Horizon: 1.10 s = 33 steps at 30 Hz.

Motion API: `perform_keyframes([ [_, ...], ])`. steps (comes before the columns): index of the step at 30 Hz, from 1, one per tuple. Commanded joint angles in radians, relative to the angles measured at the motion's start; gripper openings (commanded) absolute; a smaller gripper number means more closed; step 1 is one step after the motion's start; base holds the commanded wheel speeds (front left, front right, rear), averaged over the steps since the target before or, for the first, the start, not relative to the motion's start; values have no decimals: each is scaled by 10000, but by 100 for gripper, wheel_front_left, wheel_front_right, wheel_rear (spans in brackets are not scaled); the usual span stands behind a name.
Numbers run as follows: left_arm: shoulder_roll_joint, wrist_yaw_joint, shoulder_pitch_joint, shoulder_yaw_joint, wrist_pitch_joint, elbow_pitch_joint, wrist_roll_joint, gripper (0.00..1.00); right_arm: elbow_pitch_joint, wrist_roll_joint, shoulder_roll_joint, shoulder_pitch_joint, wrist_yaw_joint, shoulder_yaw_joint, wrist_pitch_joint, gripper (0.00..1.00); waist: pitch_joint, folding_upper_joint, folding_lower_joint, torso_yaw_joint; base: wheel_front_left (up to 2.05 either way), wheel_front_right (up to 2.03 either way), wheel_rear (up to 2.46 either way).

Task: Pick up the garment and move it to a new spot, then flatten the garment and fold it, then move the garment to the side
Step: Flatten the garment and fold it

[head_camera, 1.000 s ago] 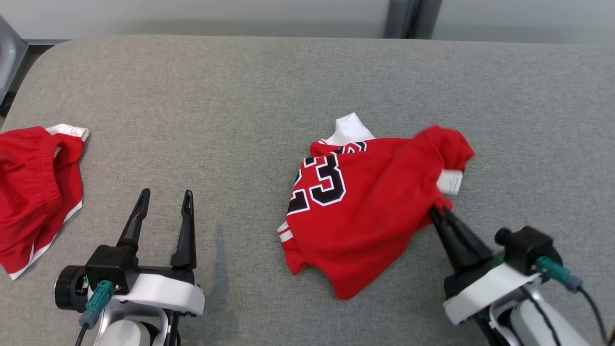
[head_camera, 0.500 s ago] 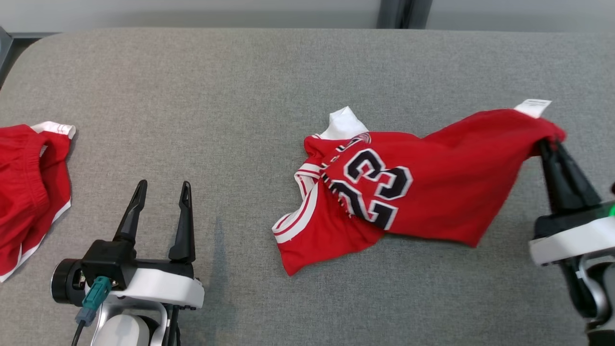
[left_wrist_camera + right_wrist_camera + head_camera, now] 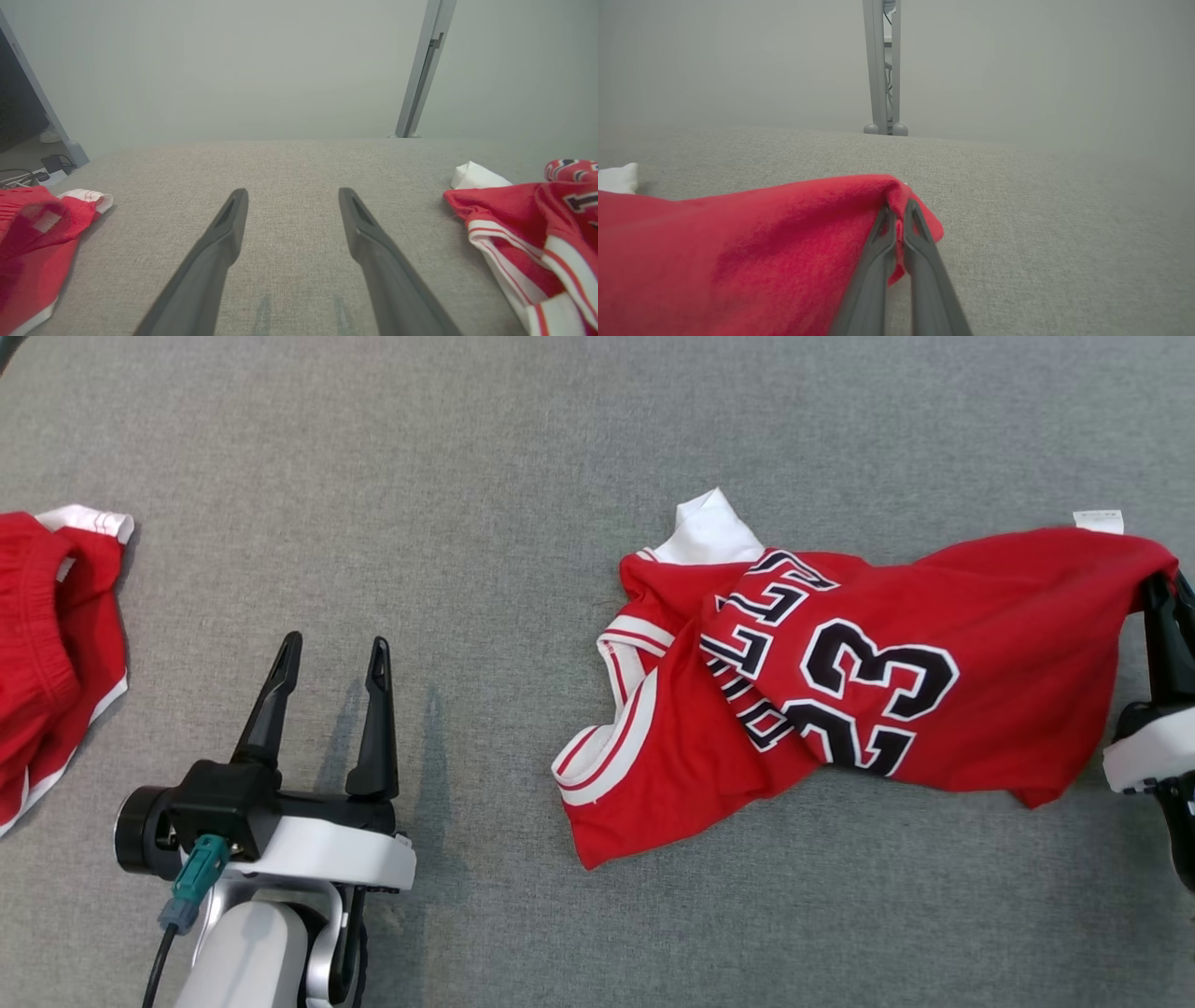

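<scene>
- right gripper [image 3: 1158, 586] has dragged one corner of the red 23 jersey [image 3: 868, 672] out toward 3 o'clock, stretching it across the grey pad [image 3: 467, 476]; camera dipped too
- it's clamped on that corner; left gripper [image 3: 334, 644] sits at 7 o'clock, fingers spread wide, empty
- risk: thin pinch slips, or the 9 o'clock half stays bunched

A red jersey [image 3: 990, 644] numbered 23 lies rumpled on the grey padded surface [image 3: 467, 467]; the right gripper [image 3: 1160, 590] pinches the jersey's right corner, fingers together. Well left of the jersey the left gripper [image 3: 334, 644] stands with fingers apart, holding nothing; farther left lies a second red garment [image 3: 47, 644].
</scene>
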<state>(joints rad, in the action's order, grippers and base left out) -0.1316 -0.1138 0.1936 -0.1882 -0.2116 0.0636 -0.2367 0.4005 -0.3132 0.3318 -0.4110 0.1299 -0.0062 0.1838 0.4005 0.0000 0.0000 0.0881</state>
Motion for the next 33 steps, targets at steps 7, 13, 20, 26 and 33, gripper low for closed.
perform_keyframes([
  [7, 45, 63, 391, -111, -178, 283, 18, 100, 1082, -117, 90, -786, 17, 560, 369, 100, 233, 0, 0, 155, 0, 0, 0],
  [13, 14, -44, 234, -38, -305, 449, -1, 100, 1214, -252, -168, -506, 17, 846, 694, 100, -212, 0, 0, 49, 0, 0, 0],
  [20, -98, -173, -239, 91, -368, 408, -100, 100, 277, -116, -609, 430, 17, 738, 828, 100, -959, 0, 0, -304, 0, 0, 0],
  [26, -285, -292, -822, 237, -266, 242, -217, 100, -1030, 59, -1023, 1516, 15, 580, 821, 100, -1619, 0, 0, -631, 0, 0, 0],
  [33, -452, -434, -1554, 323, 1, -89, -317, 100, -2348, 395, -1482, 2645, 15, 414, 663, 100, -2236, 0, 0, -891, 0, 0, 0],
])
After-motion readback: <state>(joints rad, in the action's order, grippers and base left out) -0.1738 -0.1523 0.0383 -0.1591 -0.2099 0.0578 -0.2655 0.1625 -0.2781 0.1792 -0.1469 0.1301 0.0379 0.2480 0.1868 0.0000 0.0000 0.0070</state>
